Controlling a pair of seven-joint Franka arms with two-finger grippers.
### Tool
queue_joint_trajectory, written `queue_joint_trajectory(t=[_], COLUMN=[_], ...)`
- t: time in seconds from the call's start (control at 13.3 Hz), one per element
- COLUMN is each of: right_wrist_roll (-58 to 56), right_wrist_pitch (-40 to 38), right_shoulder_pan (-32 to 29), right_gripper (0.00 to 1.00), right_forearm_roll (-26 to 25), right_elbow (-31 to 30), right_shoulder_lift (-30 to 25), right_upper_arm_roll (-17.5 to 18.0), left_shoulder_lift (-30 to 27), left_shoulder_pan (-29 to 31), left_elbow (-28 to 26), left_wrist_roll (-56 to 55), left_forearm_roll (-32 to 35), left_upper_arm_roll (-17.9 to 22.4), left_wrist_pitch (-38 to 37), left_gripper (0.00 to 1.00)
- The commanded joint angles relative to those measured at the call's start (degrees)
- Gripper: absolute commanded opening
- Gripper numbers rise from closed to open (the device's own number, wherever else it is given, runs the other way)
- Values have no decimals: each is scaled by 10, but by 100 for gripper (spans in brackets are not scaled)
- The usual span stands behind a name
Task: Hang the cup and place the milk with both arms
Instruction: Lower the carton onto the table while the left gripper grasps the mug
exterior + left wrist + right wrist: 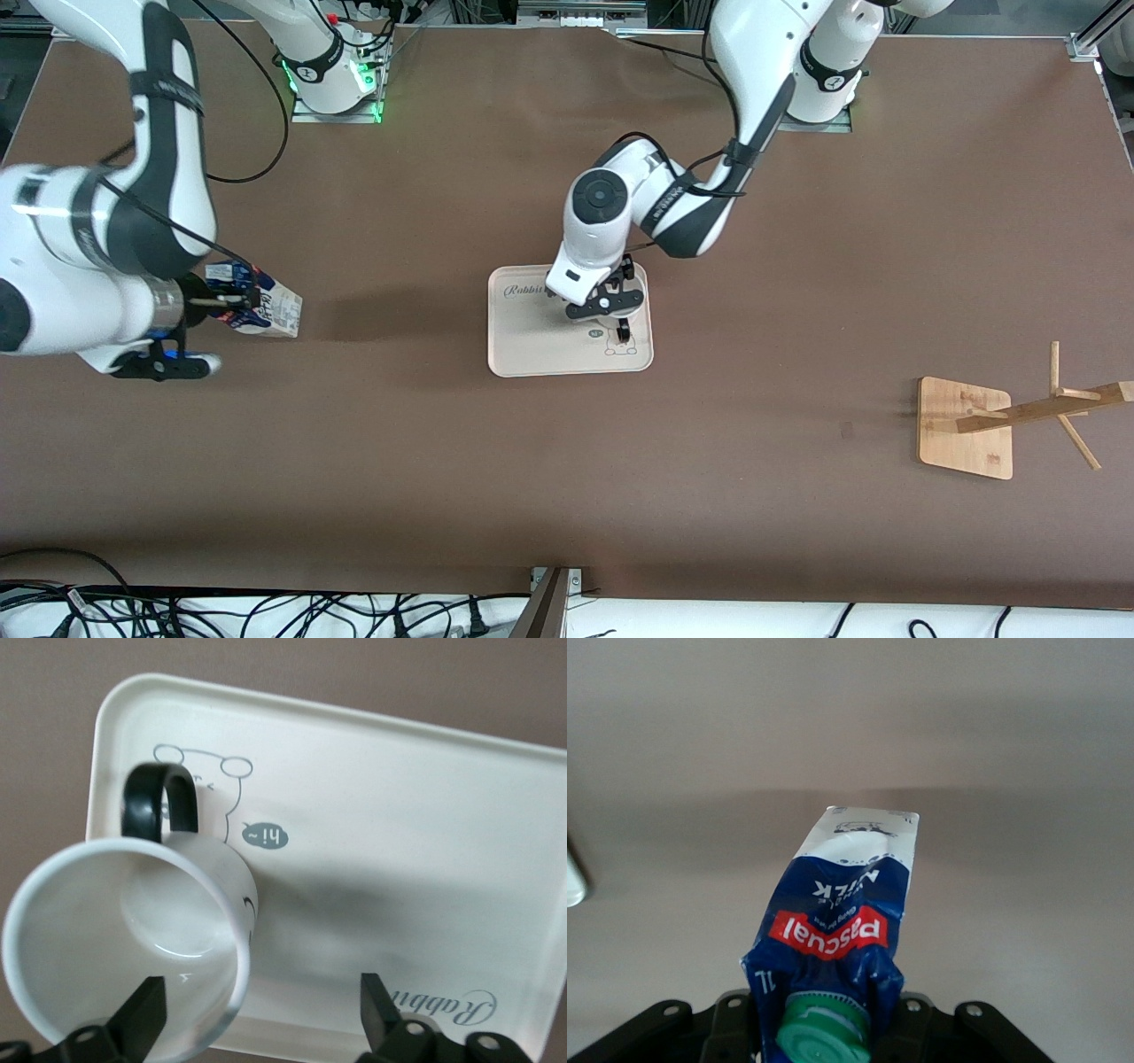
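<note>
The cup (133, 939), white with a black loop handle (159, 802), stands on a cream tray (399, 815) at the table's middle. My left gripper (261, 1010) is low over it and open: one finger (146, 1019) is over the cup's mouth, the other (376, 1005) is outside its wall. In the front view the left gripper (616, 310) hides most of the cup (634, 299). My right gripper (232, 301) is shut on the crumpled top of the milk (270, 310), a blue and white carton (842, 904) with a green cap (824, 1032), over the table at the right arm's end.
A wooden rack on a square bamboo base (966, 430), with pegs on its post (1045, 409), stands toward the left arm's end of the table. The tray (532, 346) carries a printed bear and the word Rabbit. Cables lie along the table edge nearest the front camera.
</note>
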Motion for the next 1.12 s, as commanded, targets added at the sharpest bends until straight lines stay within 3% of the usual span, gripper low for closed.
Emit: queue_joint_trajectory(t=[0.0,0.15,0.6,0.67,0.75,1.05], right_wrist_roll=[-12,-20,-25,-25,-25,-24], right_wrist_pitch=[56,79,117,123,126,119], right_shoulder_pan=[1,3,1,0,0,-2], right_gripper=[40,40,43,60,100,100], right_forearm_roll=[-8,-8,-5,-4,0,3], right_elbow=[-58,-83,-110,-109,-108,-104], right_shoulder_lift=[-5,-7,-2,-1,0,-2], right_upper_arm_roll=[4,4,5,6,6,5], left_shoulder_lift=[12,11,-2,-12,-34,-127], left_shoulder_pan=[-6,-4,0,1,6,87], left_elbow=[16,18,20,21,20,22], left_wrist_roll=[-11,-12,-2,8,10,76], left_forearm_roll=[28,41,53,75,83,84], left_upper_arm_roll=[11,11,15,18,19,21], left_wrist_pitch=[-2,-3,-4,-9,-13,-94], left_gripper=[36,0,0,0,0,0])
